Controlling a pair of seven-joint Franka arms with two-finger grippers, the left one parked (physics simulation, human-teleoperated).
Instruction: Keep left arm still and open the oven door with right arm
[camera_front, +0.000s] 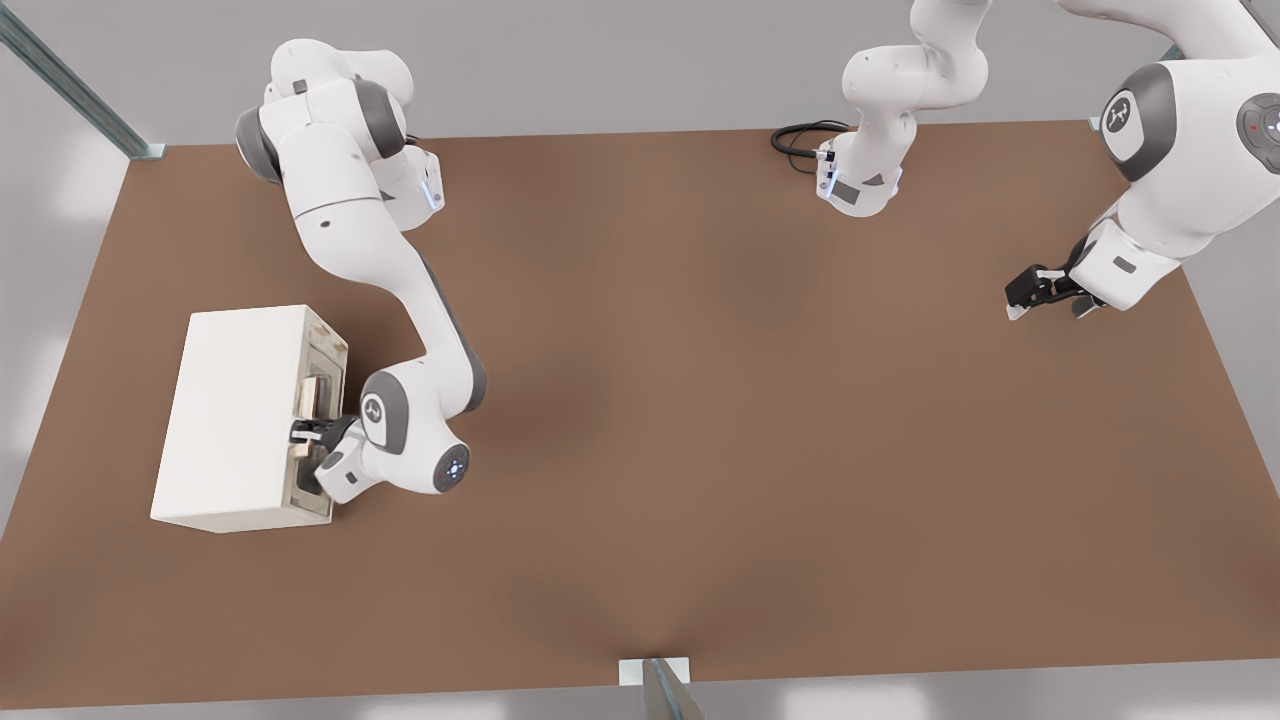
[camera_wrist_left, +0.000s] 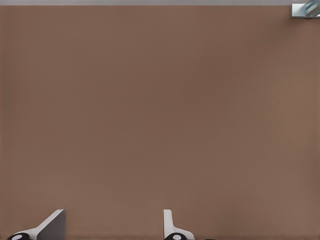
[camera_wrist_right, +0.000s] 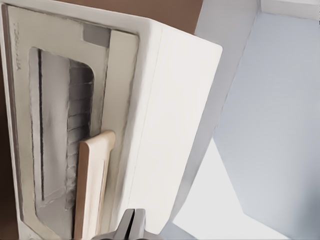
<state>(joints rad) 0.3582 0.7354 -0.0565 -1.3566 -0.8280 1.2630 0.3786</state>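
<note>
While the right arm (camera_front: 400, 300) bends down over the brown table (camera_front: 700, 400), its gripper (camera_front: 308, 434) sits at the front face of the white oven (camera_front: 235, 415), at the front view's left. Its black fingers (camera_front: 303, 430) reach the tan bar handle (camera_wrist_right: 92, 185); whether they clamp it I cannot tell. Beyond them, the oven door (camera_wrist_right: 60, 130), cream-framed with dark glass, lies flush with the oven body, apparently shut. Farther off, a black cable (camera_front: 800, 140) loops near the table's far edge.
</note>
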